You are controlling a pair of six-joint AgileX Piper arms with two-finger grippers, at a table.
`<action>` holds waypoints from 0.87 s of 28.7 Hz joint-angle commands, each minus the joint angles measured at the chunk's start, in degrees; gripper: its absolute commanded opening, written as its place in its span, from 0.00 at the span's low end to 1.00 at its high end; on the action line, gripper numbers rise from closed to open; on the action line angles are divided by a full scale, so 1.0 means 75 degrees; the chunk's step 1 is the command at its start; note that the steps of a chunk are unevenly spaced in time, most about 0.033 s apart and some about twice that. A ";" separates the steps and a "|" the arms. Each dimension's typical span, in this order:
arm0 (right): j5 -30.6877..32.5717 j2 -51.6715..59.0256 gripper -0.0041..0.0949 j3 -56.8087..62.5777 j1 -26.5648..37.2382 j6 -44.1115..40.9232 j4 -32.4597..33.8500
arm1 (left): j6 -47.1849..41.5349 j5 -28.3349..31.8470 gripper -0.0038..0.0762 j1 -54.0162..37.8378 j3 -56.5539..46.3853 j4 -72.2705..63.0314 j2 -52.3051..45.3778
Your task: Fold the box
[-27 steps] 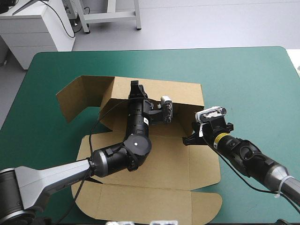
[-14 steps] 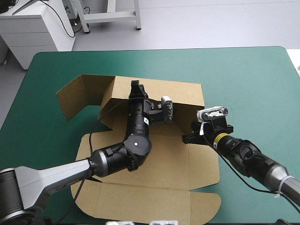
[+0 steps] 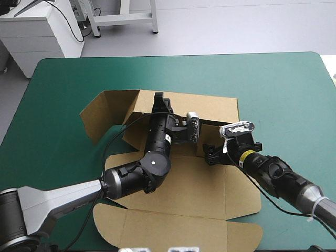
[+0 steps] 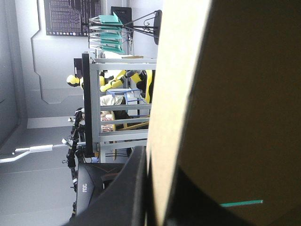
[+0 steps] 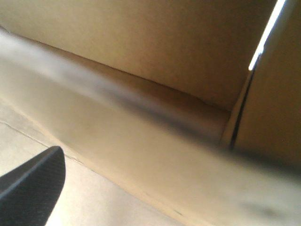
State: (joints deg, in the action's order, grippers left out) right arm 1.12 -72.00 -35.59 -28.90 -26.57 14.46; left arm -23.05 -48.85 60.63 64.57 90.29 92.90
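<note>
Now, your teal-green cover (image 3: 273, 79) carries the brown box (image 3: 210, 194) around its middle, base and near flaps lying flat, back wall raised. Your left gripper (image 3: 160, 101) pinches that wall's top edge, the board thin between its nearly closed black fingers (image 4: 127, 193). The right gripper (image 3: 210, 154) sits low over the base beside the wall. It is wide open and grips nothing.
</note>
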 commanded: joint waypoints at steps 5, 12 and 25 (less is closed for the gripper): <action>-0.0891 0.0128 0.98 -0.0246 0.0281 -0.0035 -0.0181 | -0.0159 -0.0169 0.06 0.0058 0.0266 0.0481 -0.0335; -0.1539 0.0118 0.98 -0.0246 0.1359 0.0167 -0.0367 | -0.0159 -0.0169 0.06 0.0058 0.0266 0.0481 -0.0335; -0.1765 -0.0615 0.98 -0.0817 0.1517 0.1718 -0.0321 | -0.0159 -0.0115 0.06 0.0058 0.0266 0.0481 -0.0335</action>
State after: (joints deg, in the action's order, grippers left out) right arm -8.46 -77.71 -38.87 -18.00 -15.86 11.67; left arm -23.15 -47.76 60.65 64.57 90.16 92.95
